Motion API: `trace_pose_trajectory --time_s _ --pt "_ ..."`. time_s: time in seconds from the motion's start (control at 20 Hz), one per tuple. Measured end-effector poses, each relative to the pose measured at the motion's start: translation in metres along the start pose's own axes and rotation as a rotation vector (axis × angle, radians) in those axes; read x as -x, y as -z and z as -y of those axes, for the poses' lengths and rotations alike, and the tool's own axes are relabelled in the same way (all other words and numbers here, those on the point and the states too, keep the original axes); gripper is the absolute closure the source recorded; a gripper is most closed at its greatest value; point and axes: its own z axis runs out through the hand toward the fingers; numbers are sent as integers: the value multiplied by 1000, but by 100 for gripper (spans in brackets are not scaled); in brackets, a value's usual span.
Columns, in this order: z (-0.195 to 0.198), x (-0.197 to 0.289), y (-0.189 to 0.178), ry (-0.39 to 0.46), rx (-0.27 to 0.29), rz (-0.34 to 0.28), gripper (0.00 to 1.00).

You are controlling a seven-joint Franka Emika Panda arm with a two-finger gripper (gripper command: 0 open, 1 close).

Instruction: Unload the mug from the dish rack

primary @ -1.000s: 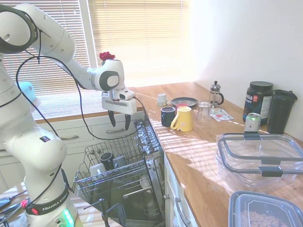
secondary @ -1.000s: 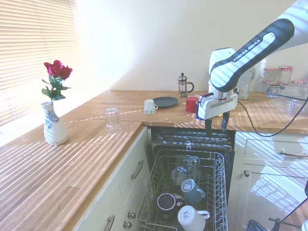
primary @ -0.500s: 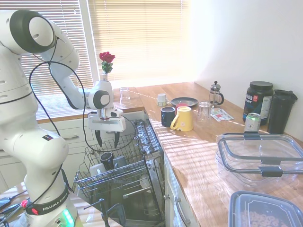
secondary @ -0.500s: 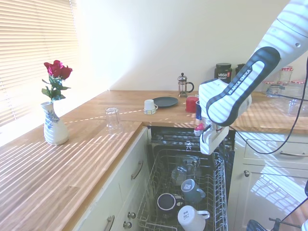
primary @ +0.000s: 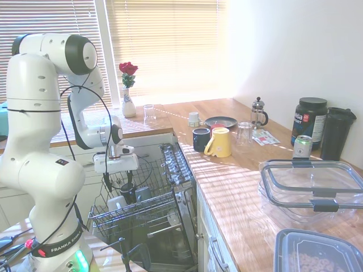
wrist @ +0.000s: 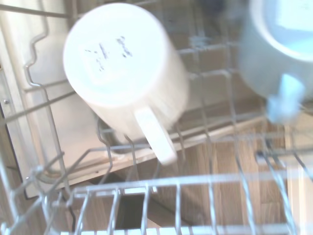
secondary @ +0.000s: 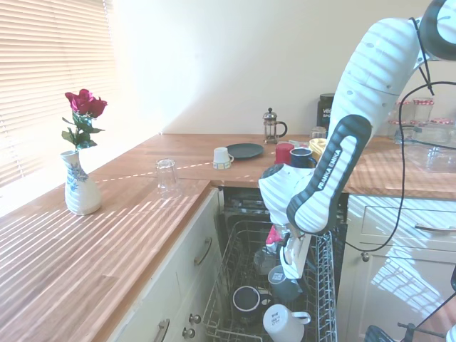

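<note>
One arm, lowered since a second ago from higher up above the rack [primary: 142, 209]. Jaws [primary: 116, 182] look open, empty, poised over the mug [secondary: 283, 322], which lies upturned at the rack's front by a black mug [secondary: 247, 298].

The rack [primary: 142, 209] is thin grey metal wire, smooth with a dull shine. The white mug [wrist: 128, 73] in it looks like glazed ceramic, glossy, its base matt. The counter [secondary: 107, 235] is warm wood with a smooth satin finish. The arm [secondary: 335, 178] has a hard, glossy white plastic shell. The vase [secondary: 78, 187] looks like glazed china. The box [primary: 312, 192] on the counter is clear, shiny plastic.
</note>
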Motion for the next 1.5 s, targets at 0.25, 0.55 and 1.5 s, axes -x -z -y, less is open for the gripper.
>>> trace_pose_trajectory --time_s 0.25,0.55,1.5 --pt "34 0 -30 78 32 36 0" --pt "54 -7 -68 176 76 94 0" --pt "77 -34 -122 297 112 149 100"
